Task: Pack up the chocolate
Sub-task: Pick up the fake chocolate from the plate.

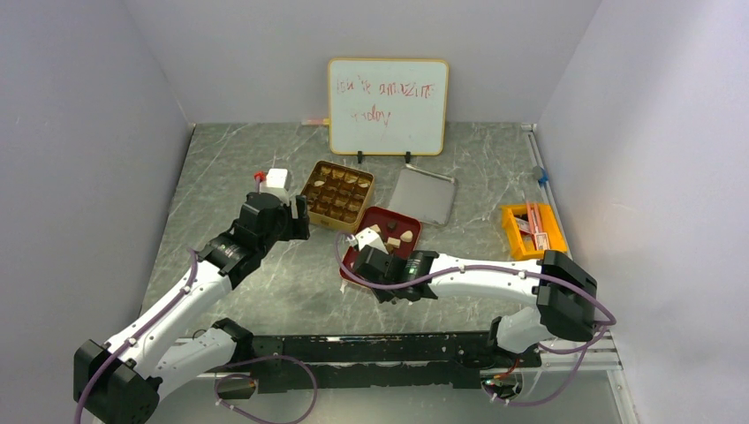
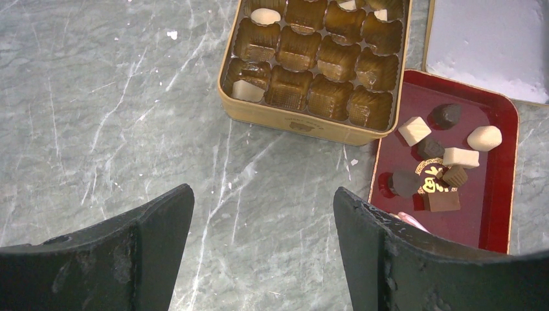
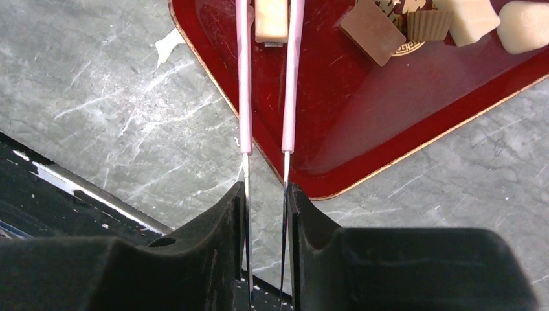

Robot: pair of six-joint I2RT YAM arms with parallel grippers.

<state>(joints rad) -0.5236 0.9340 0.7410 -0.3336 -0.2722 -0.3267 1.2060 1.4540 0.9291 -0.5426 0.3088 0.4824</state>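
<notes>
Loose chocolate [image 2: 447, 170] pieces, dark, brown and cream, lie in a red tray [image 2: 482, 217]. A gold tin [image 2: 294, 122] with ribbed cups holds a few pieces [image 2: 265, 15]. My right gripper [image 3: 267, 191] is shut on pink tweezers [image 3: 245, 78]. The tweezers reach into the red tray [image 3: 362, 116], and their arms flank a cream chocolate [image 3: 270, 19] closely on both sides. I cannot tell whether they pinch it. My left gripper [image 2: 262, 201] hangs open over bare table in front of the tin, holding nothing.
A silver lid [image 1: 422, 195] lies right of the tin [image 1: 337, 193]. An orange box [image 1: 530, 228] stands at the right and a whiteboard [image 1: 387, 106] at the back wall. A black rail [image 3: 58, 181] runs along the near edge.
</notes>
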